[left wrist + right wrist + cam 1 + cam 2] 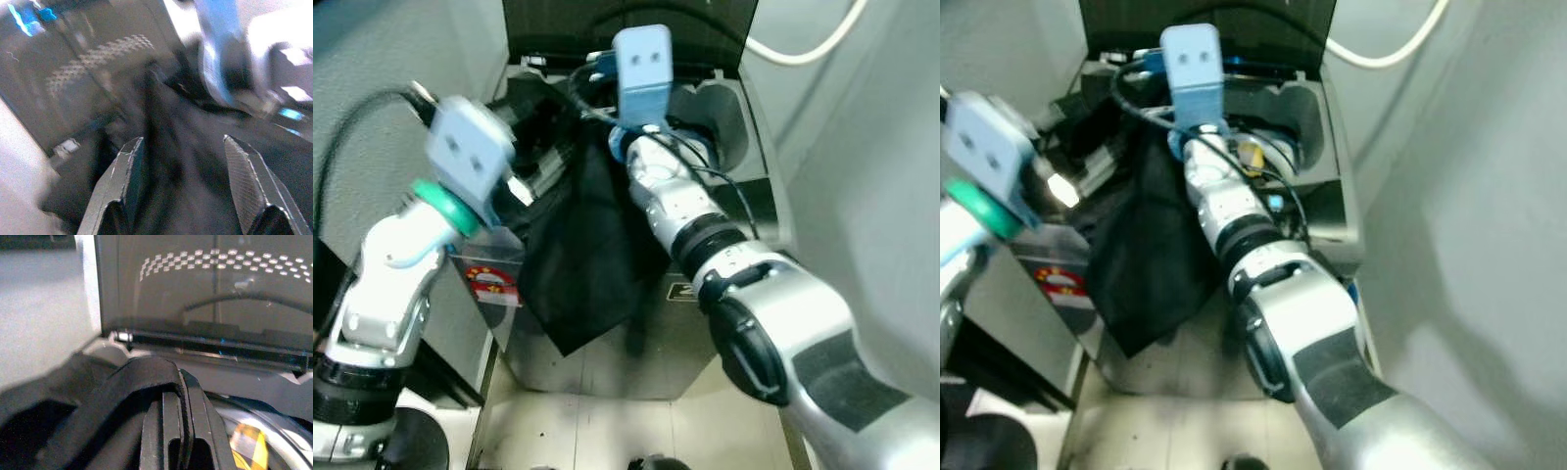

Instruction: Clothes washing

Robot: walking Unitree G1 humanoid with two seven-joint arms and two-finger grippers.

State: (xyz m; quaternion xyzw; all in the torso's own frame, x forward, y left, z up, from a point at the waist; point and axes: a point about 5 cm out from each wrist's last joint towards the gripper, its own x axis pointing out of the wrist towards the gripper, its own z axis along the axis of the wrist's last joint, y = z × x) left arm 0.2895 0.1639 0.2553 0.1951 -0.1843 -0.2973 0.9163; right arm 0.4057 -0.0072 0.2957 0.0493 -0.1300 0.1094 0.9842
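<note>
Top-load washing machine [607,362] sits dead ahead, lid [205,293] swung up at the far side, tinted, with a white checker strip across it. Black garment [582,264] is half in, half out: upper part bunched over the left side of the tub opening, the rest draped down the near-left front panel of the machine. Tub [1283,147] is visible to the right of the right arm, with something yellow [247,443] inside it; can't tell what it is. Right gripper [178,431] is at the far side of the opening just below the lid hinge, fingers pressed together with a fold of the black garment wrapped over them; in the right wrist view the cloth loops across the fingertips, so it's clamped on the fabric. Left gripper [183,186] is at the near-left of the opening above the garment, fingers [242,181] spread wide with dark fabric lying between and beyond them, not pinched. Left wrist view is motion-blurred; the right arm's blue camera housing [643,69] shows across from it. Red-and-white sticker [494,284] on the machine's left front, just left of the hanging cloth. White hose [803,44] runs along the wall at far right. Light tile floor [607,426] below.
</note>
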